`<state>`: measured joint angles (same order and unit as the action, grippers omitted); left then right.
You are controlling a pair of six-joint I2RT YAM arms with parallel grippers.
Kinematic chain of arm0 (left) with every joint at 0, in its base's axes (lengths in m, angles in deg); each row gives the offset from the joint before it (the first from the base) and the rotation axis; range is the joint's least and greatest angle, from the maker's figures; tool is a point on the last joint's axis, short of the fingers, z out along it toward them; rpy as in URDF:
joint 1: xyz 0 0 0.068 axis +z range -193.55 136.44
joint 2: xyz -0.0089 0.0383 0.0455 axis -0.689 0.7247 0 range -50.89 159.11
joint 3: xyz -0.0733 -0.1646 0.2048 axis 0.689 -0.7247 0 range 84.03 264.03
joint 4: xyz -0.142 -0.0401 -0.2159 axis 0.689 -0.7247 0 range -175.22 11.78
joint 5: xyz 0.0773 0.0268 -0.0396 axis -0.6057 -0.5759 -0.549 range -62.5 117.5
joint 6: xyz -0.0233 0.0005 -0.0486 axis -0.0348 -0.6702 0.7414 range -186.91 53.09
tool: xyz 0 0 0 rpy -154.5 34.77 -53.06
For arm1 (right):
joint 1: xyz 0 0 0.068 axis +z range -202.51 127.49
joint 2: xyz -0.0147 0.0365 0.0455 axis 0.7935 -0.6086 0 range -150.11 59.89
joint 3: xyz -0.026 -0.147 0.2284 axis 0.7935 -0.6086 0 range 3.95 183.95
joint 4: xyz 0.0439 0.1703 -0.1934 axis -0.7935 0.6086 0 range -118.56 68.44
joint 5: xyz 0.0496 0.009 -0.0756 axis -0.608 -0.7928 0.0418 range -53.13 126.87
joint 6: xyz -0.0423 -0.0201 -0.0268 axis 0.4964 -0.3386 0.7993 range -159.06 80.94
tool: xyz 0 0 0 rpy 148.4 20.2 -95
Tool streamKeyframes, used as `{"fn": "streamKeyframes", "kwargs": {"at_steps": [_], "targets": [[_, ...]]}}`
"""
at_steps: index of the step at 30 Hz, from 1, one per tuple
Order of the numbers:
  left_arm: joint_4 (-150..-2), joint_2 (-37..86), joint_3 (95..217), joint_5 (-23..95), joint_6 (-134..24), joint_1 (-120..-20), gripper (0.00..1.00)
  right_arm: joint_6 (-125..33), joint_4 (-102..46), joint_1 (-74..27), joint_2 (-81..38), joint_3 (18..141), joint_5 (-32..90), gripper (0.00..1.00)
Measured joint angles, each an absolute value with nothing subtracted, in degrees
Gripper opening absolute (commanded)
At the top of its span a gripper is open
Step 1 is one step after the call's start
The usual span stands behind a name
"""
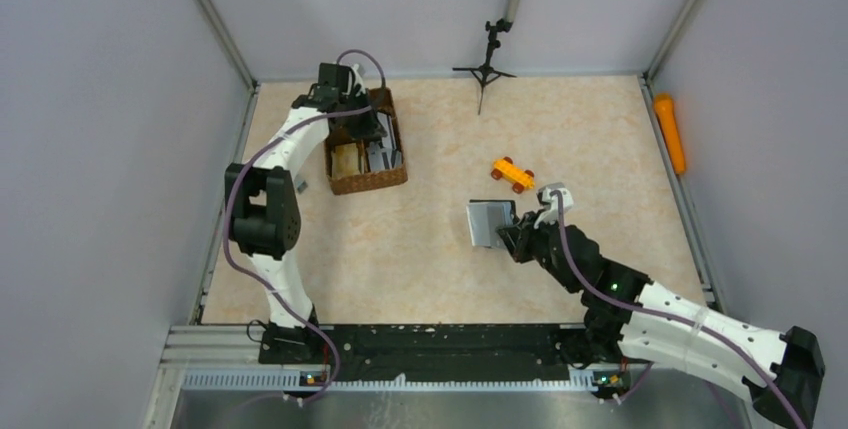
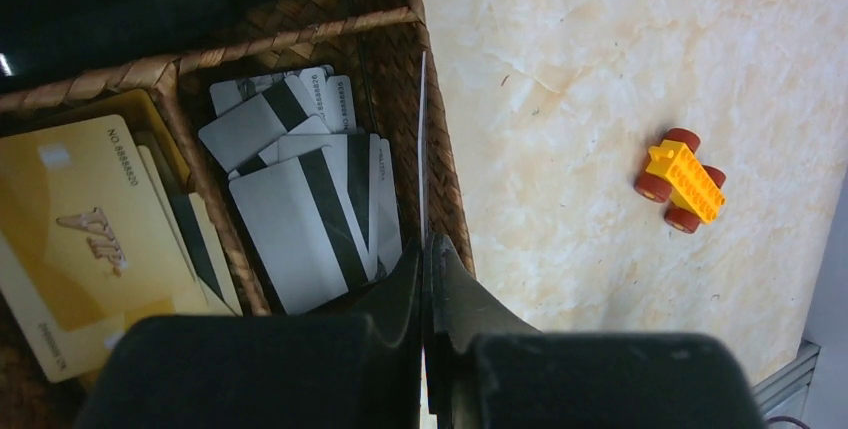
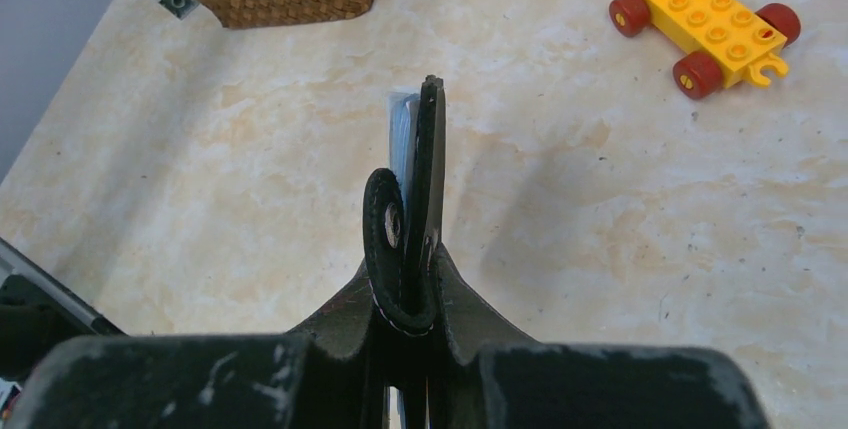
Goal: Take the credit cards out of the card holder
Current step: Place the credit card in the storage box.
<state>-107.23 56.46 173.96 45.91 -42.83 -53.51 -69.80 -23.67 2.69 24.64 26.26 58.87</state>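
The card holder (image 1: 490, 222) is a flat black wallet with a grey-blue inside, held up off the table. My right gripper (image 1: 515, 234) is shut on its edge. In the right wrist view the card holder (image 3: 432, 164) stands edge-on between the jaws of the right gripper (image 3: 420, 259), its snap tab curled to the left. My left gripper (image 1: 372, 131) hangs over the wicker basket (image 1: 365, 181). There the left gripper (image 2: 422, 249) is shut on a thin credit card (image 2: 422, 149) seen edge-on. Several grey striped cards (image 2: 300, 199) and gold cards (image 2: 90, 219) lie in the basket's compartments.
A yellow toy car (image 1: 512, 174) with red wheels stands just behind the card holder. A small black tripod (image 1: 485, 69) is at the back of the table. An orange object (image 1: 670, 132) lies along the right wall. The basket's woven rim (image 2: 440, 139) is right beside the held card.
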Motion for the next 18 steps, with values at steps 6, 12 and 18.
{"fn": "streamKeyframes", "kwargs": {"at_steps": [6,12,18], "targets": [[-109.33,61.69,176.23,48.03,-42.61,-53.34,0.0,-67.53,-25.57,2.69,23.25,26.28,61.29,0.0],[-109.9,63.32,175.93,48.66,-42.57,-53.36,0.15,-67.53,-26.42,2.42,21.91,26.28,61.73,0.0],[-111.28,63.74,175.55,45.3,-42.37,-53.36,0.54,-67.55,-26.18,1.96,20.01,27.46,62.19,0.0]]}}
